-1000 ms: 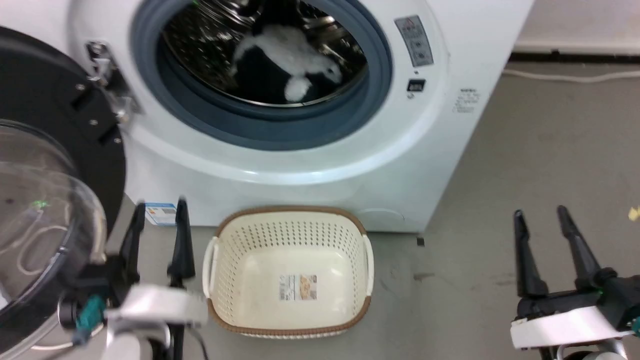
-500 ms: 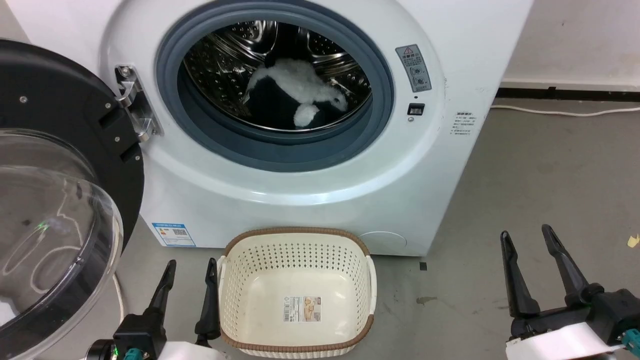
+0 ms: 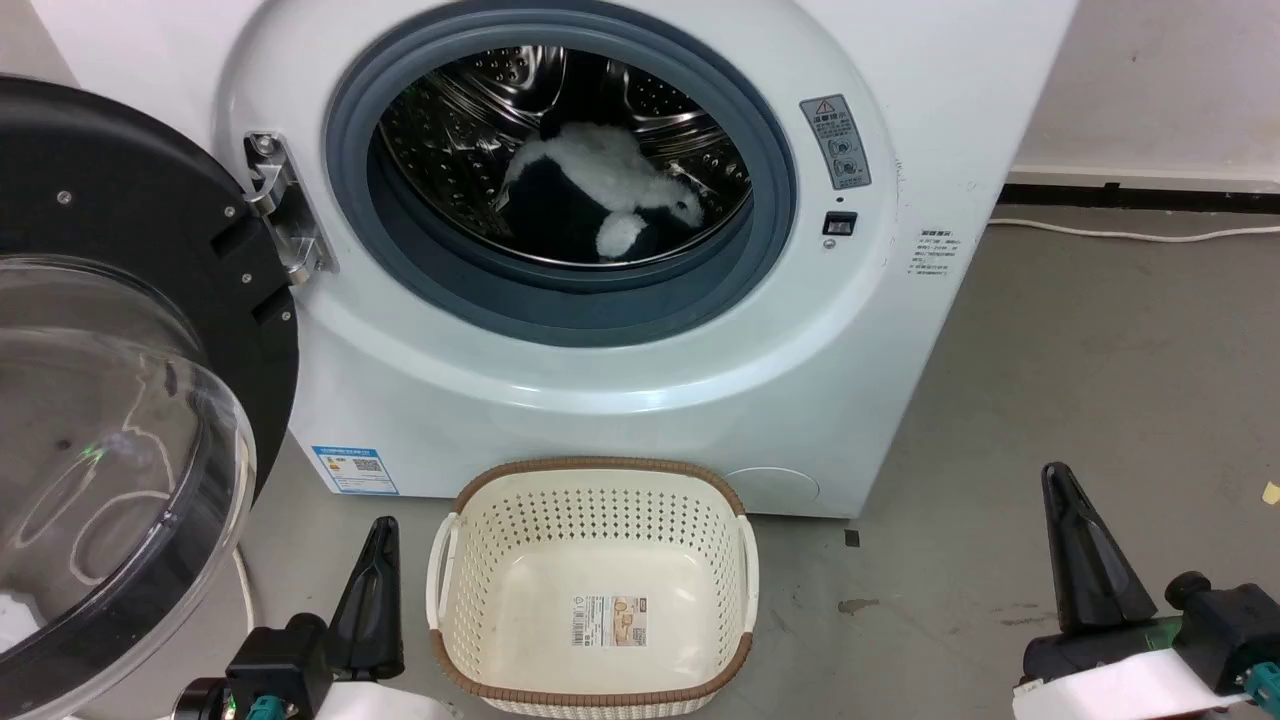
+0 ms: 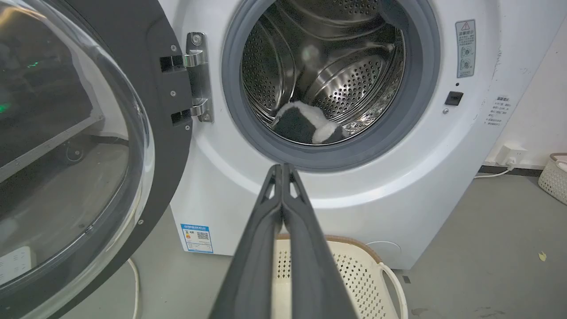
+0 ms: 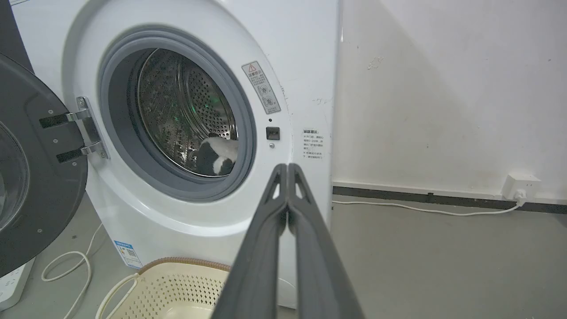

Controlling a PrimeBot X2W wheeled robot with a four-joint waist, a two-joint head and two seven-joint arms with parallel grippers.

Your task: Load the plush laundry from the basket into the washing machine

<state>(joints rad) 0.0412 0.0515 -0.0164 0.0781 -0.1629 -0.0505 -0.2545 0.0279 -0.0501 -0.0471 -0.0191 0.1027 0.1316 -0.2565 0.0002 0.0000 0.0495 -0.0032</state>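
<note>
We list first the washing machine (image 3: 640,400), at twelve o'clock in the head view, its domed door (image 3: 130,440) swung open at nine. Next is the basket (image 3: 600,466), on the floor at six, with only a sticker (image 3: 610,620) inside. Next is the plush laundry (image 3: 600,165), lying in the steel drum (image 3: 450,150). Last are the left gripper (image 3: 383,525) at seven and the right gripper (image 3: 1056,472) at four, each with fingers pressed together and gripping nothing.
</note>
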